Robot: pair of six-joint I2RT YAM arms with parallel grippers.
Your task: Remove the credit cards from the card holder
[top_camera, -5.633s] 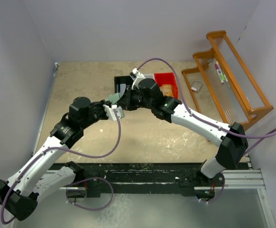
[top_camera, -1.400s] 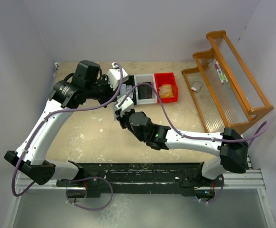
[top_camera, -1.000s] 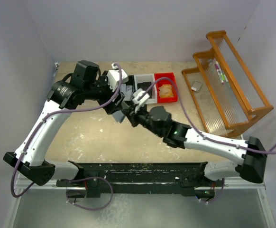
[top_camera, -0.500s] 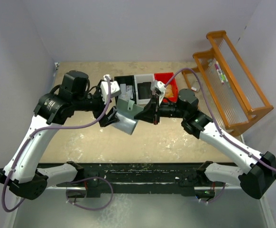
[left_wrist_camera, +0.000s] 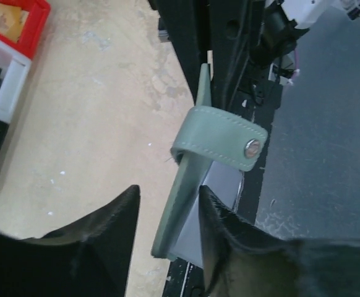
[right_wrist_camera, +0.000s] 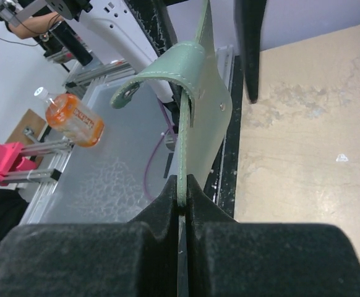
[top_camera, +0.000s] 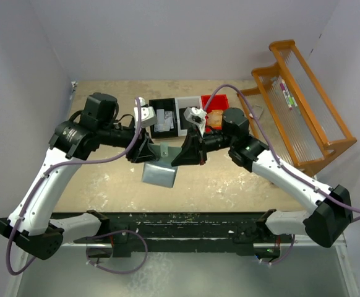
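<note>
Opening the holder mid-air — right gripper at 3 o'clock pinches its edge, left gripper at 9 straddles it, unclamped. Next, likely — clamp, spread, expose cards.

bins behind the card holder

I had the tan surface under the top camera, blotched with pale stains. Along its far side sat three bins in a row, side by side: a black bin, a white bin, then a red bin. An orange wooden rack stood at the right edge. A small grey item lay on the surface between the rack's rails.
</note>
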